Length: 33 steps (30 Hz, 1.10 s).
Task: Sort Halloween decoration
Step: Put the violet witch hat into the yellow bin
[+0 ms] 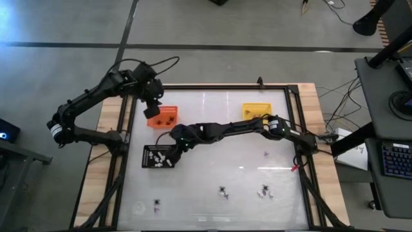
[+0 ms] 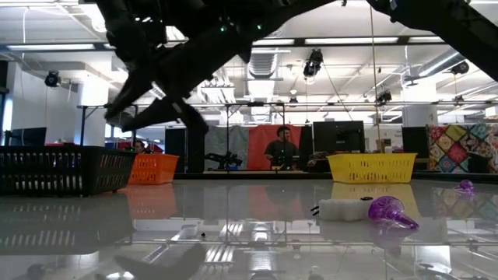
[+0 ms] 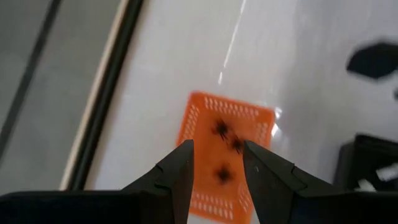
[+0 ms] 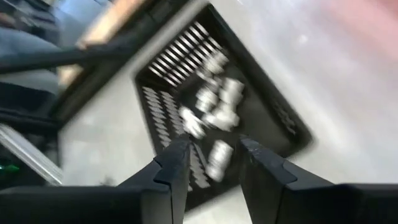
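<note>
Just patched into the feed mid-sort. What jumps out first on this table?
The right claw hangs over the black tray, open, with a heap of white trinkets lying inside the tray below it. The left claw hovers open above the orange tray, which holds black spider-like trinkets. A few loose trinkets are scattered along the table's near edge, and a yellow tray sits at the far side.

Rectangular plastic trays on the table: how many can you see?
3: small orange rectangular plastic tray at rear left, small yellow rectangular plastic tray at rear right, small black rectangular plastic tray in front of the orange one.
</note>
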Tool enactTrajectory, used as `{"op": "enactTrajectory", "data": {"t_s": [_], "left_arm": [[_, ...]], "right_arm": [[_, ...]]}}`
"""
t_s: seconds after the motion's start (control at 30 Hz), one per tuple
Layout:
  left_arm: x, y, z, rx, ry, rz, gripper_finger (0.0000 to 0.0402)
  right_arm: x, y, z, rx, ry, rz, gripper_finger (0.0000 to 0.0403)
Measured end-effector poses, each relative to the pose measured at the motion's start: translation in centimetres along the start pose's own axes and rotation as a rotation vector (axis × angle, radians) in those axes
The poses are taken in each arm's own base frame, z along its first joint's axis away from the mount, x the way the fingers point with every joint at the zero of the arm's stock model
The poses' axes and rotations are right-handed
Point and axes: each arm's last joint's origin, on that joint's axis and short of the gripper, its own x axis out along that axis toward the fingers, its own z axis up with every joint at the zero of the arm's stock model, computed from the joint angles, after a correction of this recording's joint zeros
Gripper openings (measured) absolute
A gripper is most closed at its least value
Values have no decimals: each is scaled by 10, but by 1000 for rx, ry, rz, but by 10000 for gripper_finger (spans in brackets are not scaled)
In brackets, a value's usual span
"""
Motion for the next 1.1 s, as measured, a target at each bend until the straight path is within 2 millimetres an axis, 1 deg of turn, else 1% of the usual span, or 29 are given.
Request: {"op": "enactTrajectory", "data": {"t_s": [0.13,0.37,0.5,0.63,0.8,0.97,1.1], "left_arm": [[1,-3,-7,-6,73,-36,120],[15,-17,-19,-50,67,-295,120],[28,-24,-29,-68,115,-327,120],[39,-33,-42,-89,170,-351,120],[48,-51,-62,-88,225,-382,117],[54,-73,-78,-88,281,-413,107],[50,-91,-77,-42,270,-438,99]], "right_arm": [[-17,1,8,-19,80,-127,118],[-57,-1,16,-85,187,-482,120],[-82,-5,17,-95,244,-642,120],[-107,-9,16,-64,276,-799,121],[-139,-13,19,-78,243,-1011,121],[-158,-21,33,-48,198,-1030,121],[-168,-31,43,-63,206,-1035,121]]}}
